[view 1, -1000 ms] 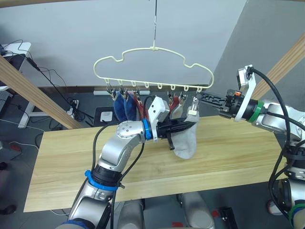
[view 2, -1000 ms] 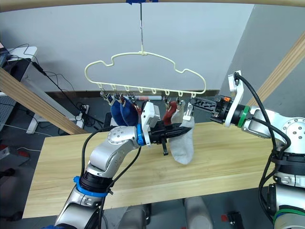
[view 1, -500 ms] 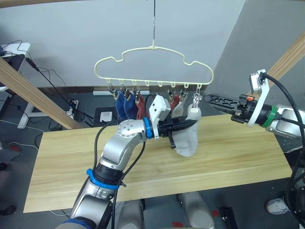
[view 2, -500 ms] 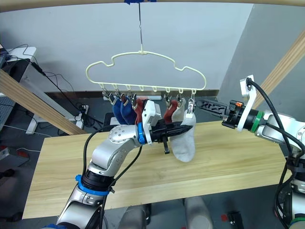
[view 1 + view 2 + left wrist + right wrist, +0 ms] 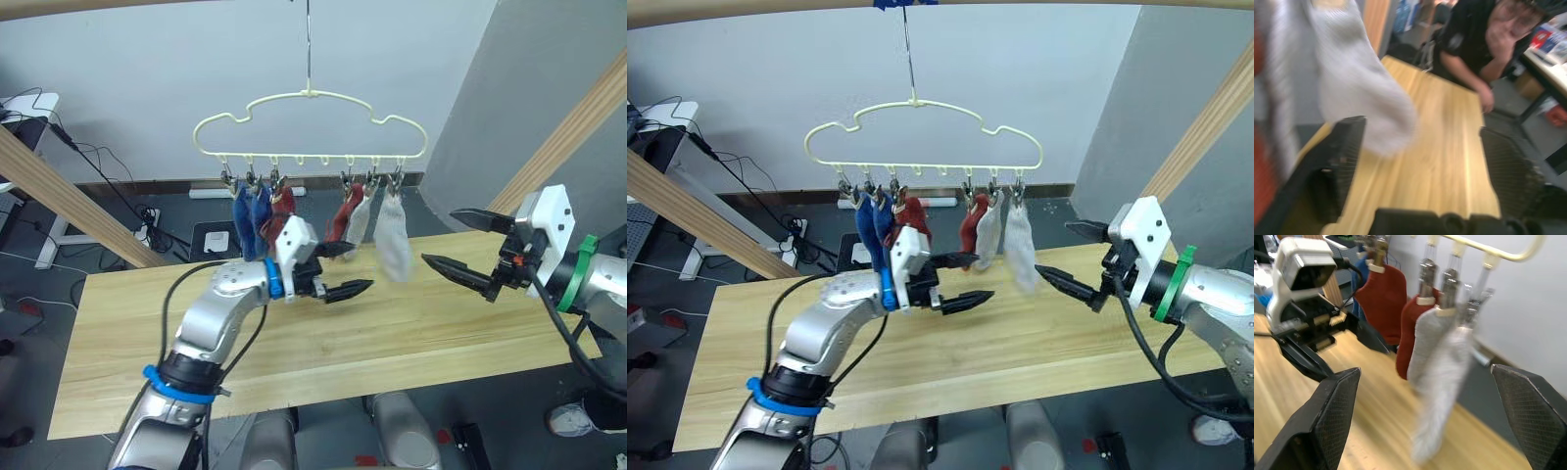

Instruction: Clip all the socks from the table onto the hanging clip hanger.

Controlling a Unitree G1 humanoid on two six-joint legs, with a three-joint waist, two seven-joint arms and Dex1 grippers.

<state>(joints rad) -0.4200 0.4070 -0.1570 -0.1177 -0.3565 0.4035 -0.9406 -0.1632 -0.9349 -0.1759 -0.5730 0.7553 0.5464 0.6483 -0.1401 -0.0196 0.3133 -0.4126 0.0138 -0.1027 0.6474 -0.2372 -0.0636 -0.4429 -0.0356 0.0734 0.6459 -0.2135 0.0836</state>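
Note:
The pale yellow clip hanger (image 5: 312, 122) hangs from a hook above the table (image 5: 147, 352). Several socks hang from its clips: two blue (image 5: 250, 217), two rust red (image 5: 283, 208) and two light grey (image 5: 395, 240). The rightmost grey sock (image 5: 1442, 391) looks blurred, as if swinging. My left gripper (image 5: 345, 269) is open just left of and below the grey socks, holding nothing. My right gripper (image 5: 460, 245) is open to the right of them, also with nothing in it. In the left wrist view a grey sock (image 5: 1352, 93) hangs just past the black fingers (image 5: 1337, 161).
Slanted wooden poles stand at the left (image 5: 69, 196) and the right (image 5: 578, 117). A person (image 5: 1484, 44) sits at the table's far end in the left wrist view. Cables and a desk lie on the floor behind at the left.
My left gripper has let go of the grey sock, which now hangs from its clip. Both grippers have opened and drawn back from the hanger, the left one lower, the right one further right.

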